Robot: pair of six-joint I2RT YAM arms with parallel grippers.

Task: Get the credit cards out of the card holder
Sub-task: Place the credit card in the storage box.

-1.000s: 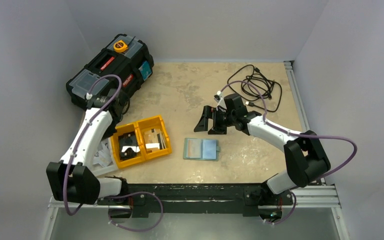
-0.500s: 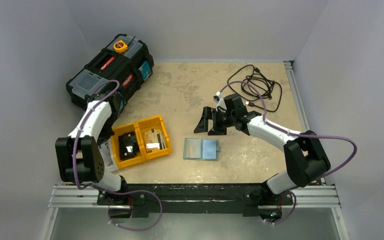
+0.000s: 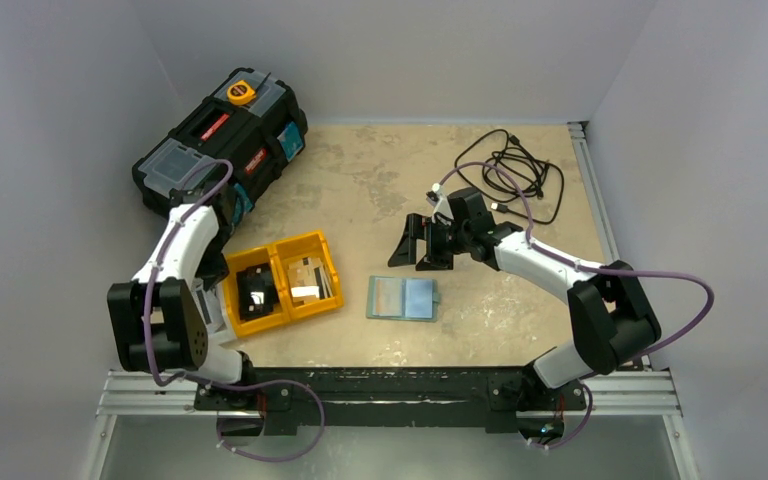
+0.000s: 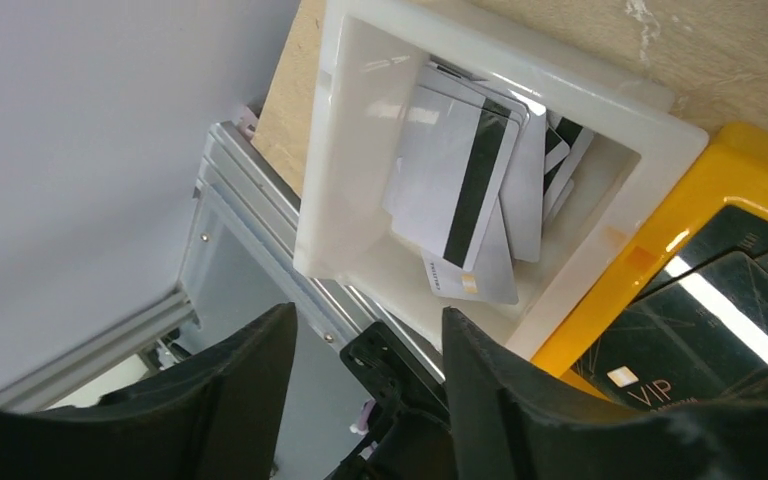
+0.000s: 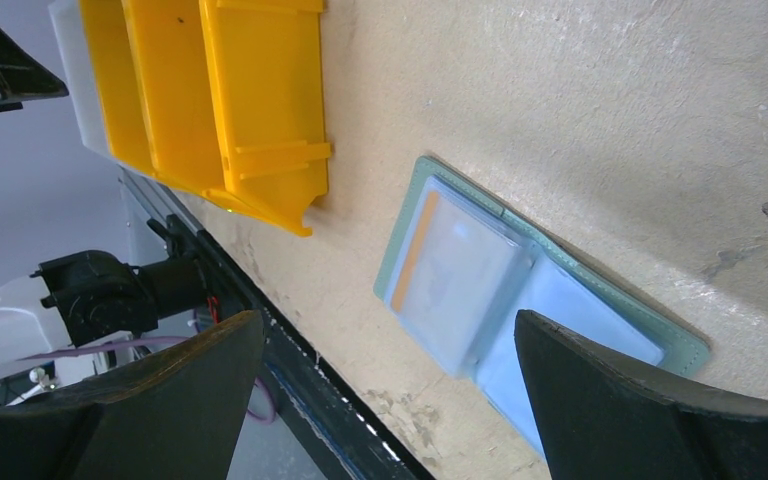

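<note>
card holder [image 3: 403, 298] near orange tray [image 3: 335, 272] edge

Robot lab workcell: plain pale walls [image 3: 400, 50] box in a worn tabletop [image 3: 380, 170]; aluminium rail frame [image 3: 640, 402], black toolbox [image 3: 222, 135], loose cable [image 3: 510, 157].

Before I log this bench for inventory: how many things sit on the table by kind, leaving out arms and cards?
Toolbox: 1
Orange tray: 1
White tray: 1
Card holder: 1
Cable: 1
Total: 5
</note>
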